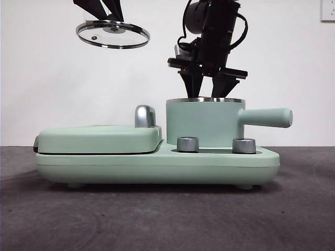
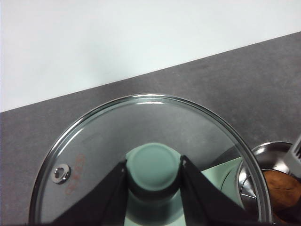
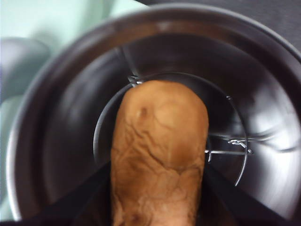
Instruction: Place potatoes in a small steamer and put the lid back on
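Observation:
The mint-green steamer stands on the cooker base, its handle pointing right. My right gripper reaches down into its mouth. In the right wrist view it is shut on the orange-brown potato, held inside the steel pot above a wire rack. The front view hides the potato. My left gripper is shut on the knob of the glass lid and holds it high, left of the pot. The left wrist view shows the pot with the potato in it.
The steamer sits on a mint-green cooker base with two chrome dials. A flat griddle cover with a chrome latch fills its left half. Dark table in front, white wall behind.

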Robot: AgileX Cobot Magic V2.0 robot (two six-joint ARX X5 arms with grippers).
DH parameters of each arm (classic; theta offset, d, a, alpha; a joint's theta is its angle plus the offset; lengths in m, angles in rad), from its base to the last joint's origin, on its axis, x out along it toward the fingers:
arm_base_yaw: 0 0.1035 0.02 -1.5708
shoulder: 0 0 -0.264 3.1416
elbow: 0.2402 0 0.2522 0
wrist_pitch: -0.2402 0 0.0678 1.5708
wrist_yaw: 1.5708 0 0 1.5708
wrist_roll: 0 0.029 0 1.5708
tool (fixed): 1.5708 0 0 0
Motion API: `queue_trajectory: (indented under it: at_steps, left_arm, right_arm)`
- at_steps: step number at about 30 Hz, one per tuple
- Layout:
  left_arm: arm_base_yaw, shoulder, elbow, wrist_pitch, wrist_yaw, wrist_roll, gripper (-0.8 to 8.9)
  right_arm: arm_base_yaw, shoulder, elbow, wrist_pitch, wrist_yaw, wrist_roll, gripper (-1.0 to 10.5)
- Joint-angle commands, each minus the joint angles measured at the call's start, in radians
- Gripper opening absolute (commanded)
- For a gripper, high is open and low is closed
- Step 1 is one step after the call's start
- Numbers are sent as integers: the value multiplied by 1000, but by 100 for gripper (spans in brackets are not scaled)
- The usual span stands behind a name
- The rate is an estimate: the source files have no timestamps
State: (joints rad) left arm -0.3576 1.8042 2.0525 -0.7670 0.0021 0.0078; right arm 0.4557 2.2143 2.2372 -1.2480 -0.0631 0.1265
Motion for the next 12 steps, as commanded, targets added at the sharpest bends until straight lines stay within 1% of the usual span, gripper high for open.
queue_trajectory:
  at_steps: [1,3,4,7,8,10,11,12]
  left_arm:
    - [-3,2,33,27,1,0,6]
    - [-3,2,33,27,1,0,6]
    - [-3,2,33,27,1,0,6]
    - [-3,2,32,24,1,-1,6]
    - [-3,2,31,21,1,-1,6]
    - [-7,2,27,17,1,-10,6]
    - [-9,2,27,14,1,-20,6]
    - [-9,2,27,14,1,-20,6]
  right_arm:
    - [5,29,30,-8,12,-37,147]
    - [-1,31,29,-19,12,-37,149]
    - [-1,31,29,-20,11,-37,178]
    - [-2,31,29,-22,12,-38,340]
    - [-2,27,33,-13,3,-37,342]
    - [-22,-1,80,-55,-17,-36,342]
    - [-38,-39,86,-77,-48,-35,342]
    - [-50,-77,86,-122,-51,-38,342]
